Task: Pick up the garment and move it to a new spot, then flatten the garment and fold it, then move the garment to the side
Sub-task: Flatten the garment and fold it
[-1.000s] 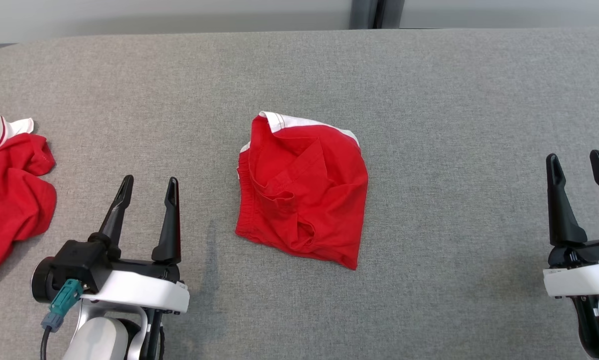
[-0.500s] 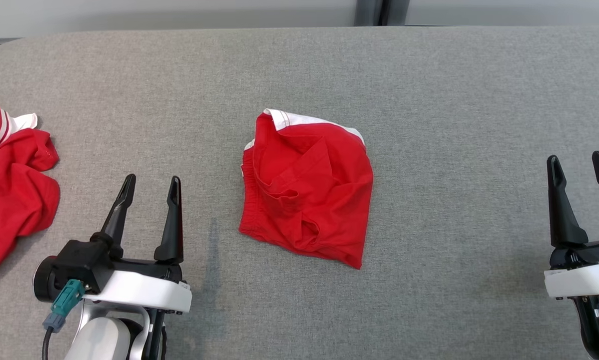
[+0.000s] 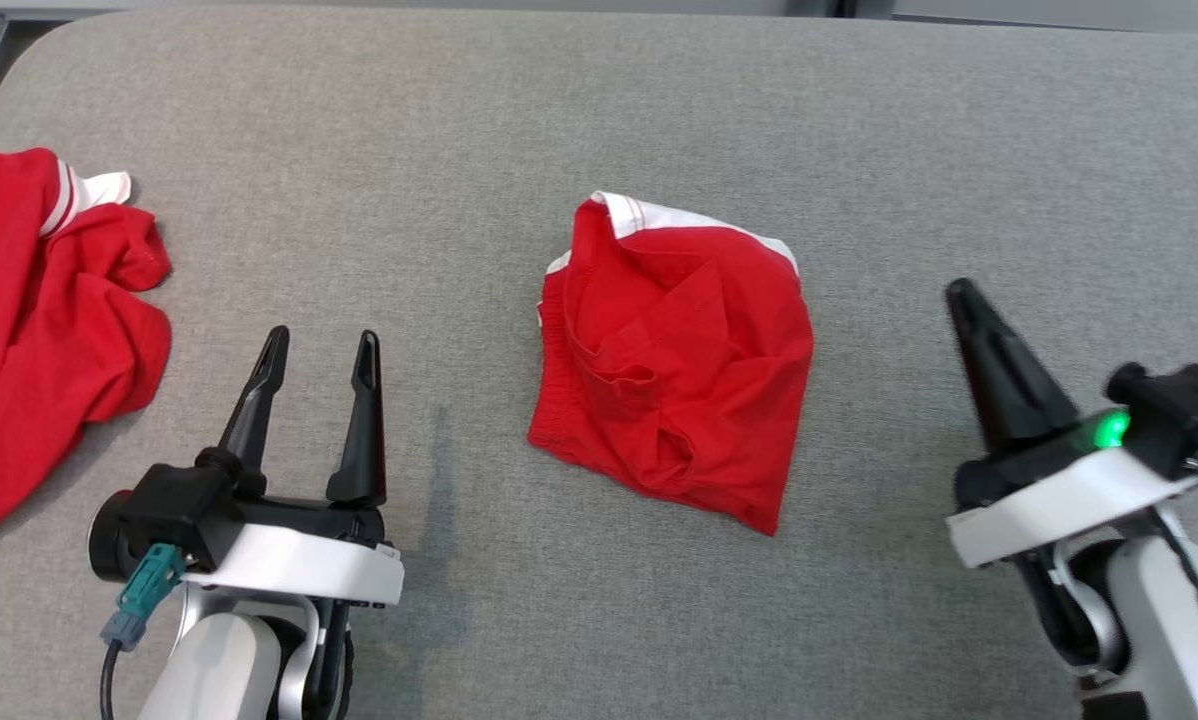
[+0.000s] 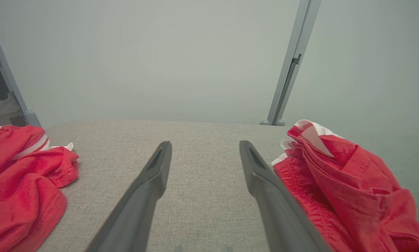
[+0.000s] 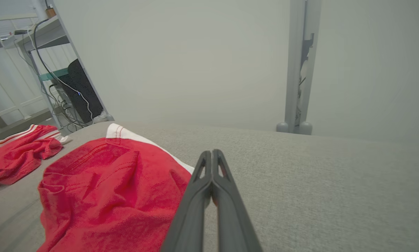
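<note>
Here, two red garments (image 3: 674, 370) (image 3: 49, 320), one table (image 3: 659, 110)

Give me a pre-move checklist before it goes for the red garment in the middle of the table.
1. Target free: the garment lies alone in the middle of the table, with nothing on it: ok.
2. Jaws ready, left gripper: open and empty: ok.
3. Jaws ready, right gripper: shut on nothing, off the garment's right side and not touching it. It must open before a grasp: not ok.
4. Clutter: the second red garment sits at the table's left end, apart from the target: ok.
5. Lay of the cloth: bunched, with overlapping folds: not ok.
6. Which edge belongs to the top layer: cannot tell.
</note>
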